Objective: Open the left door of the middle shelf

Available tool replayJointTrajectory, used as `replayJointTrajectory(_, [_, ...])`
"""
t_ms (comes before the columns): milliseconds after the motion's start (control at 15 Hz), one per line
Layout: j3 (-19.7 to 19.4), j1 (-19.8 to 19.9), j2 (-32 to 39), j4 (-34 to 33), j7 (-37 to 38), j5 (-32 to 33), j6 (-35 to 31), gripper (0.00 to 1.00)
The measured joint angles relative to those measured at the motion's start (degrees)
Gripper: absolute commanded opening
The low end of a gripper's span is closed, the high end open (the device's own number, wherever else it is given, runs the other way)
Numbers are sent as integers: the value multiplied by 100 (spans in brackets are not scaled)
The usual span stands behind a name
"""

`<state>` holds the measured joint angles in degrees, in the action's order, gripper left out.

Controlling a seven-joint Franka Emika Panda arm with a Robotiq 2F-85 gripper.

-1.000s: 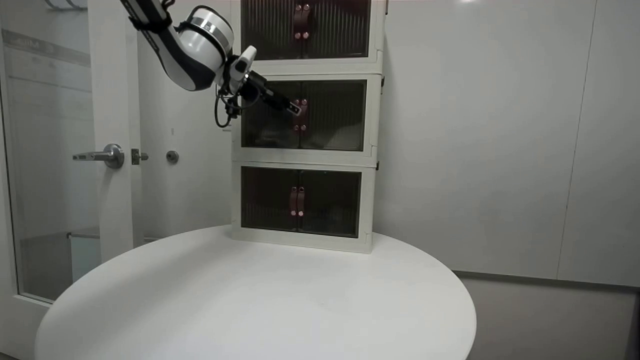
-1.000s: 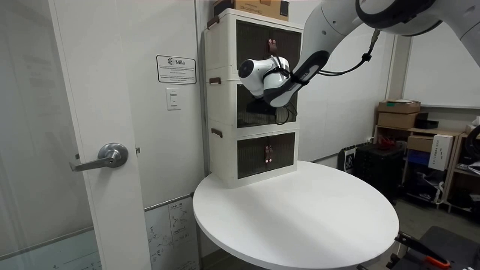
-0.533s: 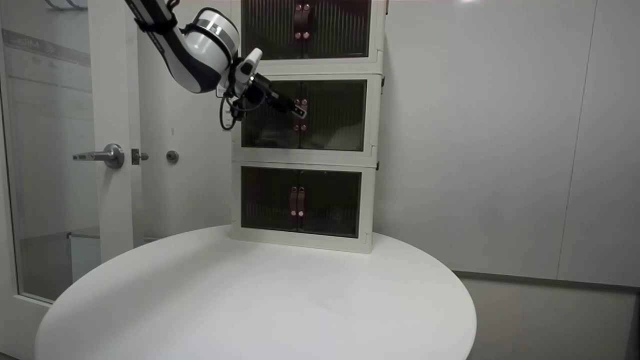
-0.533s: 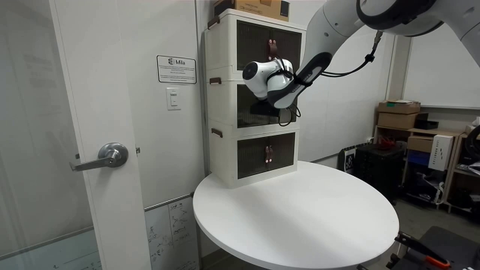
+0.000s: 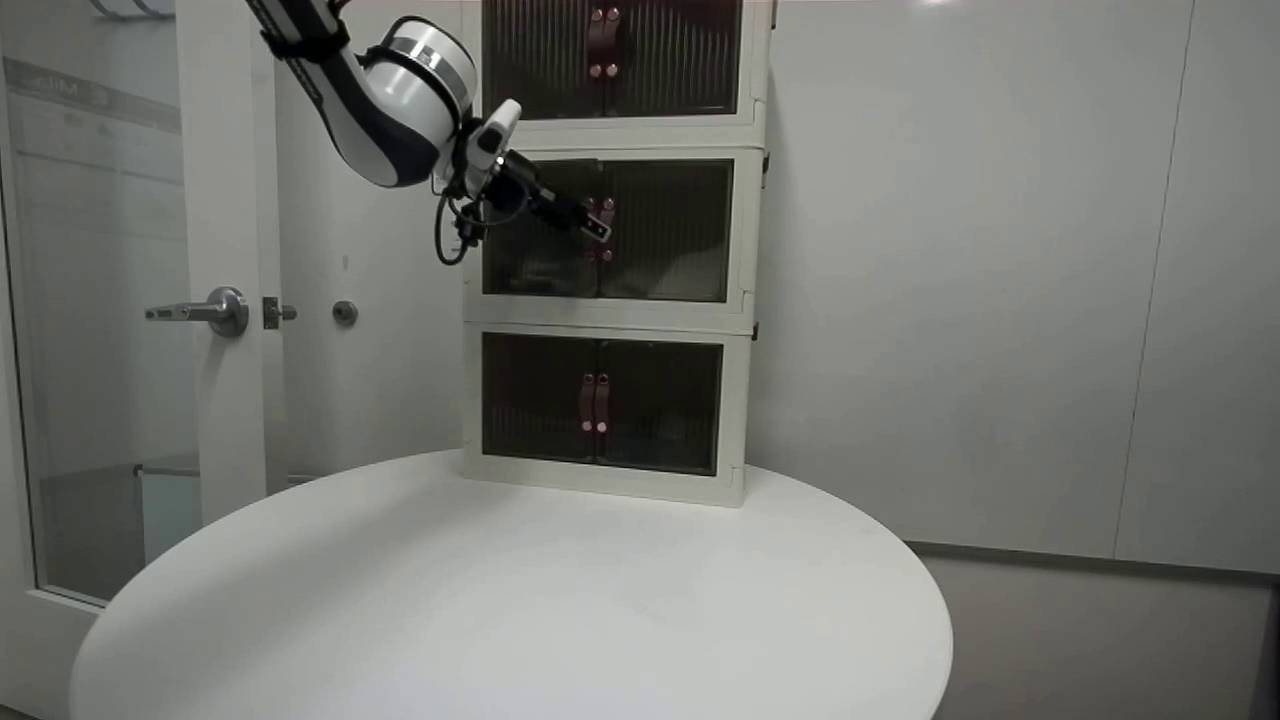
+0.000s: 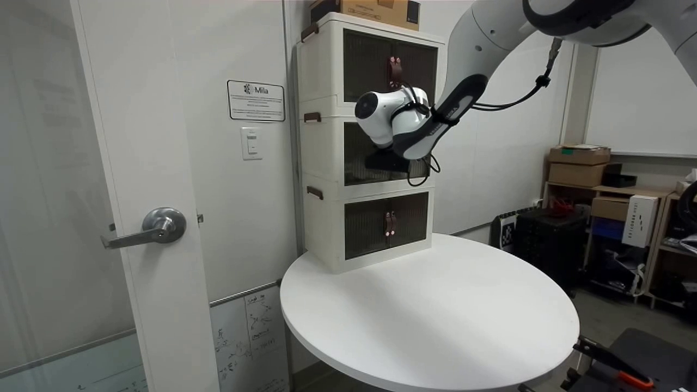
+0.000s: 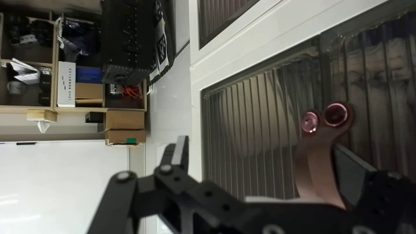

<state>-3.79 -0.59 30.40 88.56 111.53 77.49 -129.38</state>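
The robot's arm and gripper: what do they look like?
The arm is white and rounded, with dark sections, small pale markings and a silvery band. Black cables are held to it by black straps. The gripper is black and jointed, with round silvery pivots and grey pads.

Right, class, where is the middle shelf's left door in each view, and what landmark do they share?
In an exterior view: left door, upper centre-left, partly behind the end effector.
In an exterior view: left door, near the centre, partly behind the arm.
Wrist view: left door, at the right edge.
Shared landmark: bottom shelf, at the top in the wrist view.
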Motion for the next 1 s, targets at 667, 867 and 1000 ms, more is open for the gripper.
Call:
replayJointTrajectory(667, [35,-3,-739,1060,308,40,-144,100])
replayJointTrajectory(867, [36,43,-858,1211,462,-16,-356,100])
replayJointTrajectory(1000, [36,67,-906,1268,611,-46,-469,100])
